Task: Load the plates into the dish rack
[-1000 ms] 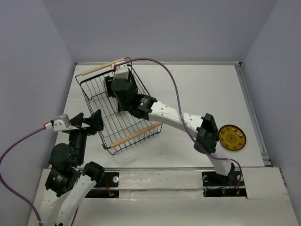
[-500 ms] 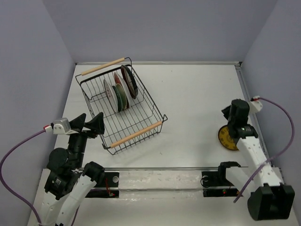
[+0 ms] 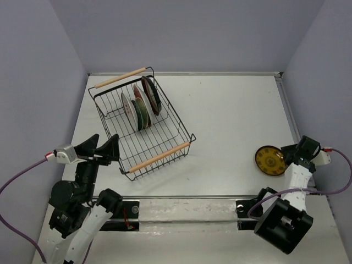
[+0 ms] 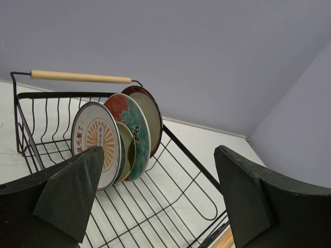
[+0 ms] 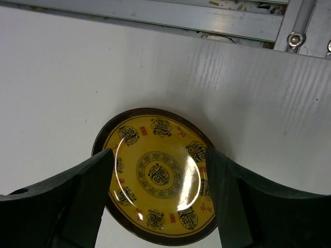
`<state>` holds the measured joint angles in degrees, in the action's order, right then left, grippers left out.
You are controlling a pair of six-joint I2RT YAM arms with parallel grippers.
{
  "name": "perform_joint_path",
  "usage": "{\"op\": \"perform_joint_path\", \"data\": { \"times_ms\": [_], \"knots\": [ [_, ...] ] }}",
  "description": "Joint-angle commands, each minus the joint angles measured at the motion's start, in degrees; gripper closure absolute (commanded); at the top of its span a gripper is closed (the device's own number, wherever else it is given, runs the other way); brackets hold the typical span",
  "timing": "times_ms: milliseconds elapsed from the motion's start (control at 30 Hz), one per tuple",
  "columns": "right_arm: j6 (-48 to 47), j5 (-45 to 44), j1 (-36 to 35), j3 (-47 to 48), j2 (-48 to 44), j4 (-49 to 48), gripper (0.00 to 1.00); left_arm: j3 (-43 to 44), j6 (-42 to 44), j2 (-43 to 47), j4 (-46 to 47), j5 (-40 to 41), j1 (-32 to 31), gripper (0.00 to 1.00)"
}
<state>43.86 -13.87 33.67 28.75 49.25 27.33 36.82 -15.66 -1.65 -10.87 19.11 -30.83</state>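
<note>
R arm had folded back toward its base vs 0.5 s ago. R gripper (image 5: 158,170) had moved from the far side of the yellow plate (image 5: 159,174) to right over it. L gripper (image 4: 159,155) had moved slightly. Dish rack (image 3: 148,144) and its load hadn't shifted.

Table (image 3: 231,110) lay under both grippers. Rack sat just ahead of L gripper, whose fingers were spread wide w/ nothing held. Four plates (image 4: 132,124) stood on edge at the rack's far end.

R gripper was also wide open and empty. Yellow plate lay flat on the table below, framed between its fingers, no contact visible.
</note>
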Motion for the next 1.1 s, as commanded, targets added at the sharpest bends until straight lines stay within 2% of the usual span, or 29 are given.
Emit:
{"op": "perform_joint_path", "data": {
  "times_ms": [0,100,333,500,733,767,800,833,867,1000,1067],
  "knots": [
    [-1.31,8.93,7.79,0.86,3.98,1.58,0.23,-0.26,0.81,1.12,3.14,0.48,-0.55,0.01],
    [-2.72,13.33,9.13,1.57,8.65,1.67,0.22,-0.25,0.81,1.39,2.79,0.75,-0.63,0.01],
    [-2.98,13.34,9.66,1.75,10.76,0.89,0.21,-0.08,0.72,0.68,2.70,0.84,-1.07,0.01],
    [-4.57,20.98,9.66,0.78,17.01,-4.12,0.21,-0.08,0.63,0.42,2.61,1.19,-1.07,0.01],
    [-2.81,34.69,9.66,-4.49,18.68,-15.37,0.45,0.10,0.72,-0.99,2.44,1.01,-0.90,0.01],
    [-2.90,37.13,9.66,-5.45,18.77,-16.51,0.58,0.10,0.72,-1.07,2.44,1.19,-0.90,0.01],
    [-3.16,38.38,9.66,-6.07,18.95,-19.04,0.64,0.10,0.72,-1.34,2.26,1.19,-0.99,0.01],
    [-3.25,40.48,9.66,-6.60,18.95,-20.38,0.83,0.10,0.72,-1.43,2.35,1.10,-0.99,0.01],
    [-3.25,41.89,9.66,-7.30,18.77,-21.87,0.92,0.10,0.63,-1.51,2.26,1.10,-0.99,0.01],
    [-2.46,45.59,9.66,-11.25,12.99,-28.72,0.93,0.01,0.63,-2.83,2.00,0.75,-0.90,0.01],
    [-2.02,45.42,8.43,-10.74,5.73,-27.78,0.93,0.01,0.63,-3.62,1.91,0.40,-0.99,0.01]
  ]
}}
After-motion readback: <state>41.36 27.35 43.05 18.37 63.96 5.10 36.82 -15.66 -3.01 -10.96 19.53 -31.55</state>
